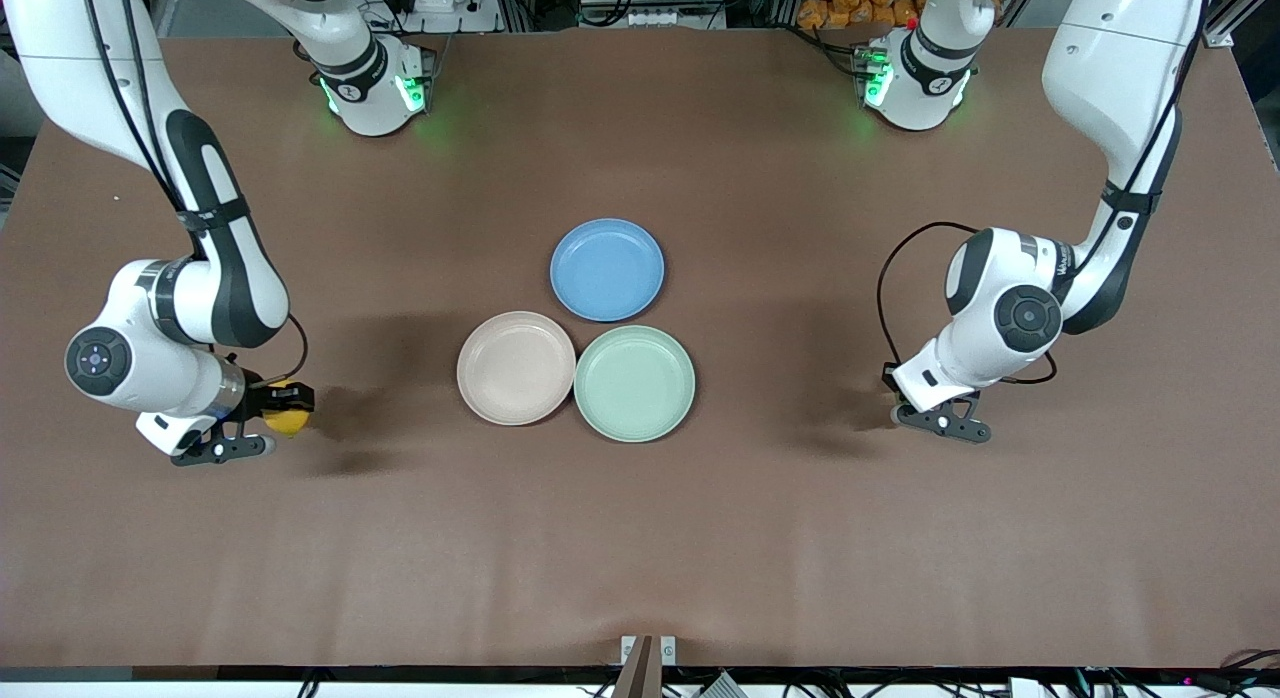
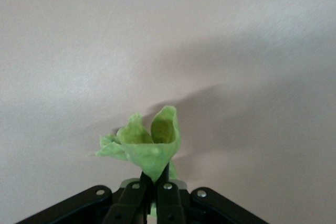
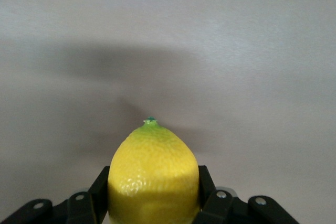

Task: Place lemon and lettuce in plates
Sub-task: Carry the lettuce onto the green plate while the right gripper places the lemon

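In the front view, three plates sit together at the middle of the brown table (image 1: 640, 538). The blue plate (image 1: 607, 269) lies farthest from the camera. The beige-pink plate (image 1: 516, 367) is at about seven o'clock from it, and the mint green plate (image 1: 634, 382) at about five o'clock. The two nearer plates touch at their rims, and all three hold nothing. The right gripper (image 1: 268, 418) is at the right arm's end of the table, roughly nine o'clock from the beige-pink plate and well apart from it. It is clamped on the lemon (image 1: 287, 406), whose yellow shows between the black fingers. The left gripper (image 1: 925, 418) is at the left arm's end of the table, near three o'clock from the mint green plate and well apart from it.

In the left wrist view, the left gripper (image 2: 149, 182) pinches the lettuce (image 2: 144, 148) by its lower tip, the fingers closed on it. The pale green leaf fans upward above bare table.

In the right wrist view, the right gripper (image 3: 153, 192) squeezes the lemon (image 3: 152, 174) from both sides, its green-tipped end pointing away from the wrist, above bare table.
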